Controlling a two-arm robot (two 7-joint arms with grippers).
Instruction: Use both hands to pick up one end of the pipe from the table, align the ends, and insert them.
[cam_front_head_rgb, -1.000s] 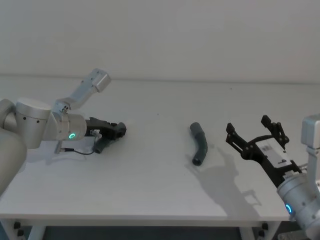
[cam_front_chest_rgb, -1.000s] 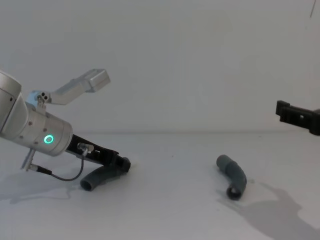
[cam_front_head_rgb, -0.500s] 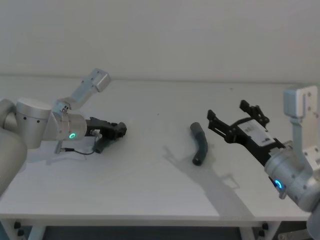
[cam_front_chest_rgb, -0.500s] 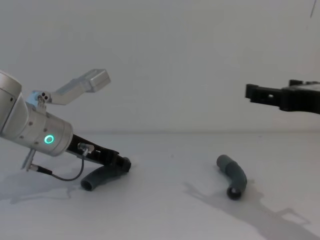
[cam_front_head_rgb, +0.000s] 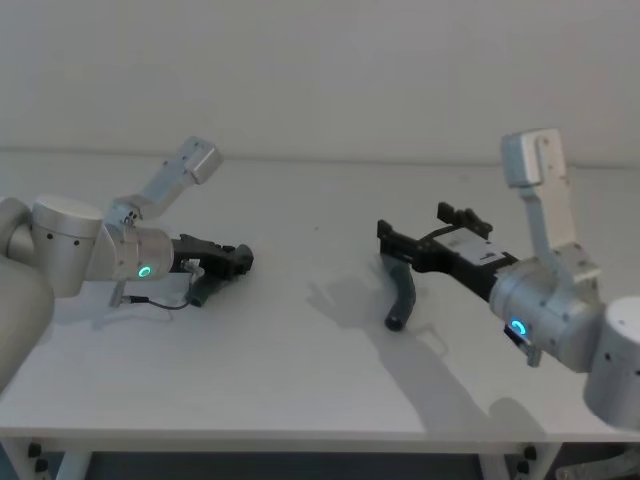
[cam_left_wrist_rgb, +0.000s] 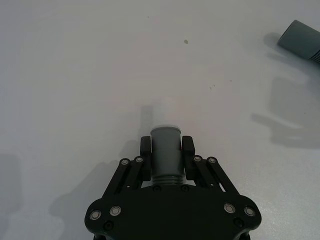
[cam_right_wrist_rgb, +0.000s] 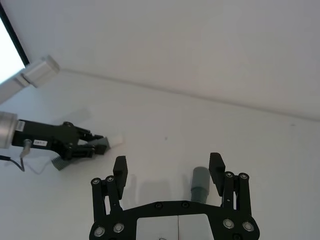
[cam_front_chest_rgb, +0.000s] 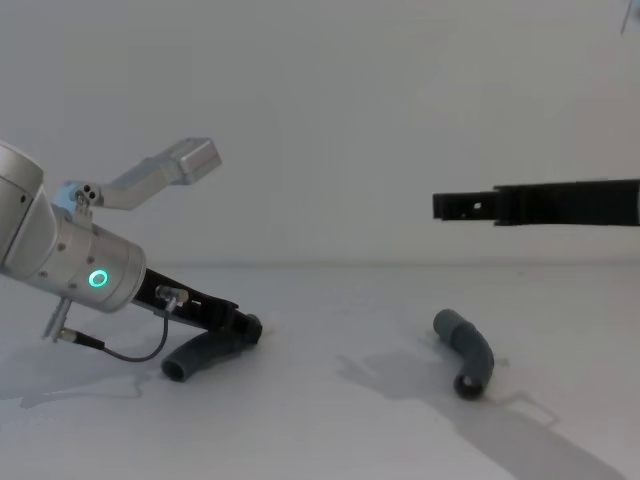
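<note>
Probably light, with a bendy middle, one pipe piece (cam_front_head_rgb: 200, 288) lay clamped in the left hand (cam_front_head_rgb: 238, 260) near the surface's (cam_front_head_rgb: 300, 380) left edge. The right hand (cam_front_head_rgb: 415, 238), spread apart, hovered above the other piece (cam_front_head_rgb: 402, 290), best held at its stiff cuff (cam_right_wrist_rgb: 201, 177).

Silver arms (cam_front_head_rgb: 70, 245) bear glowing rings (cam_front_head_rgb: 144, 271) and black fingers (cam_left_wrist_rgb: 145, 152).

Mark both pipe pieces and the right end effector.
held pipe piece (cam_left_wrist_rgb: 165, 147): left wrist view, smooth cuff.
free pipe piece (cam_front_head_rgb: 403, 289): head view, ribbed middle.
right end effector (cam_right_wrist_rgb: 168, 161): right wrist view, midway between fingertips.
</note>
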